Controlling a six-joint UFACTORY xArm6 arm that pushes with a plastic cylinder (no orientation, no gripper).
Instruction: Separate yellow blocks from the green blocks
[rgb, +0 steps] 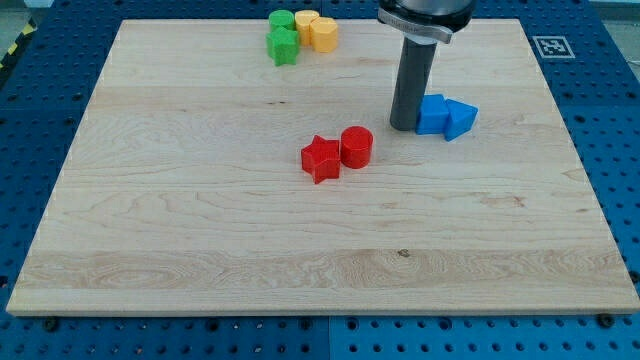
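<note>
Two green blocks sit at the view's top: a green round block (282, 20) and a green star-like block (284, 46) just below it. Two yellow blocks touch them on the right: a yellow round block (306, 23) and a yellow hexagon-like block (324, 34). The four form one tight cluster near the board's top edge. My tip (404, 126) stands well to the right and lower than this cluster, touching the left side of a blue block. The rod is dark and upright.
Two blue blocks lie right of my tip: a blue cube-like block (432, 114) and a blue triangle-like block (461, 119). A red star block (321, 159) and a red cylinder (356, 147) sit near the board's middle. The wooden board (200, 250) lies on a blue perforated table.
</note>
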